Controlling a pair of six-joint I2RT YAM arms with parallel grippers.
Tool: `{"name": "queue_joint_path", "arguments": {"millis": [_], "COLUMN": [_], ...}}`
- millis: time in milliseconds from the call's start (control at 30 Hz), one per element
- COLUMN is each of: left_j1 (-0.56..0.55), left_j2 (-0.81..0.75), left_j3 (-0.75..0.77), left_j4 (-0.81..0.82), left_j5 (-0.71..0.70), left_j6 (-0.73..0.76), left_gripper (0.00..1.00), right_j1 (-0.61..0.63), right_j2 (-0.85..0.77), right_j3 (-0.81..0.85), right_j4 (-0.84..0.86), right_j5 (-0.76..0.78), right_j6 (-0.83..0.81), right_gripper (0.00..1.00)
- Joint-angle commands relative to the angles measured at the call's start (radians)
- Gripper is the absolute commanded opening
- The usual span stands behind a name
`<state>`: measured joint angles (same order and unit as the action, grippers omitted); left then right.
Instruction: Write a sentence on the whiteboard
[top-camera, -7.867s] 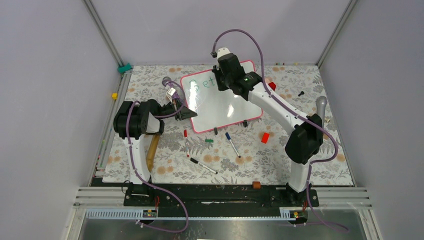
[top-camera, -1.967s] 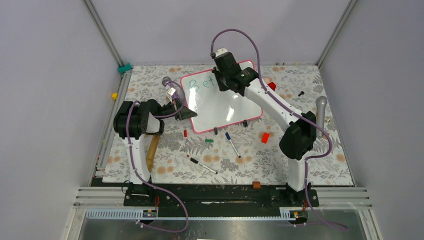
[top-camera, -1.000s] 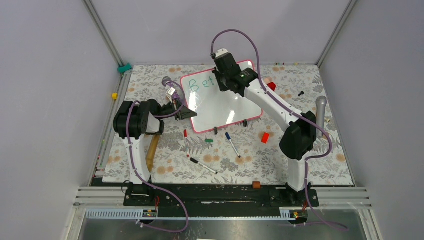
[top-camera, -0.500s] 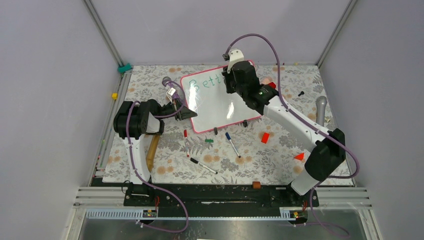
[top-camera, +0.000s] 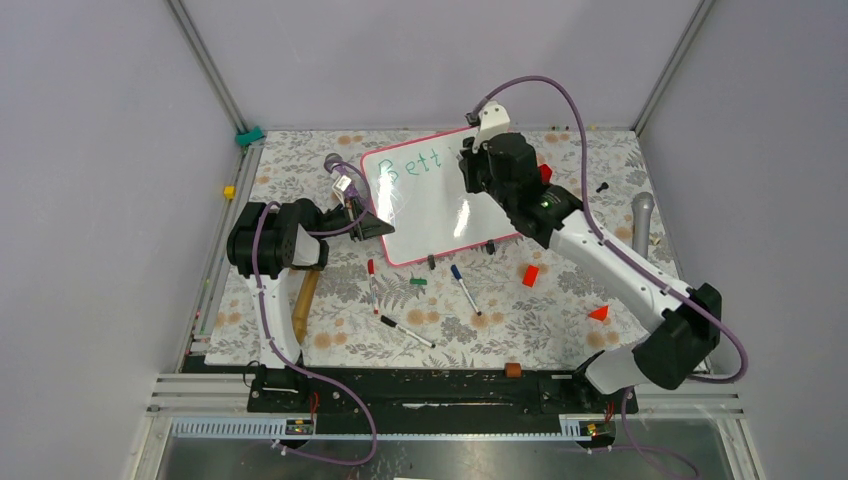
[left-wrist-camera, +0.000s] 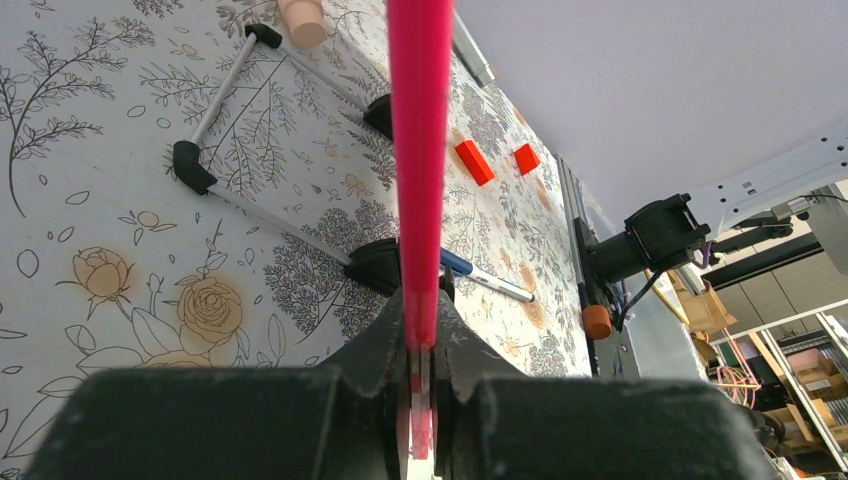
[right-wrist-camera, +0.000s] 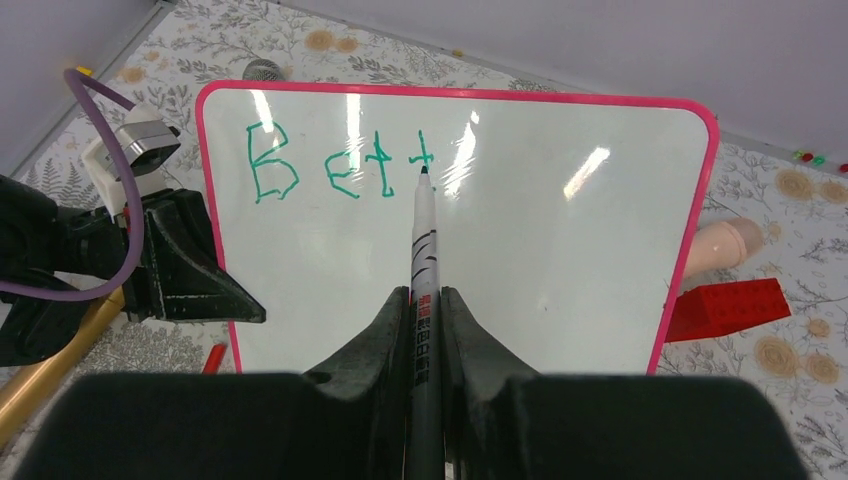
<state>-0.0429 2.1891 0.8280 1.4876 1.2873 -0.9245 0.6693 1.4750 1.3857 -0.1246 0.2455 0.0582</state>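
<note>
So | sentence (right-wrist-camera: 340, 165) reads "Bett" now, second t fresh | right tool (right-wrist-camera: 425, 297) pinched tight on marker (right-wrist-camera: 421, 235) | left tool (left-wrist-camera: 421, 335) clamps board (right-wrist-camera: 560, 260) edge | loads left to write, I'd guess

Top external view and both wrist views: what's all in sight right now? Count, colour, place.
glossy rectangular whiteboard: one, white with pink frame, centre, far side.
handwritten letters "Bett": four, green, board's top left.
loose marker pens: three, red, blue and black caps, in front of board.
small green cap: one, green, among those pens.
red plastic blocks: three, red, right of board.
silver microphone: one, silver, right edge.
tan wooden-looking handle: one, tan, near left.
small yellow cube: one, yellow, left edge.
held marker pen: one, white and black, tip at the last t.
left gripper: one, black, jaws shut on board's frame.
right gripper: one, black, jaws shut on held pen.
</note>
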Motion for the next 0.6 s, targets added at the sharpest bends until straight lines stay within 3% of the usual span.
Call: {"name": "queue_joint_path", "arguments": {"millis": [0,167,567], "left_j1": [-0.014,-0.014,-0.014], "left_j2": [0.015,0.014,0.022], "left_j3": [-0.019,-0.018,-0.012], "left_j4": [-0.020,-0.020,-0.020], "left_j5": [0.002,0.000,-0.006], "left_j6": [-0.009,-0.014,-0.024], "left_gripper": [0.00,0.00,0.00], "right_j1": [0.000,-0.002,-0.003], "right_j2": [-0.116,-0.196,-0.178], "right_j3": [-0.053,-0.108,0.090], "right_j4": [0.000,-0.109,-0.483], "right_j5": [0.021,0.024,-0.059], "right_j6": [0.033,0.071,0.196], "right_gripper": [0.00,0.00,0.00]}}
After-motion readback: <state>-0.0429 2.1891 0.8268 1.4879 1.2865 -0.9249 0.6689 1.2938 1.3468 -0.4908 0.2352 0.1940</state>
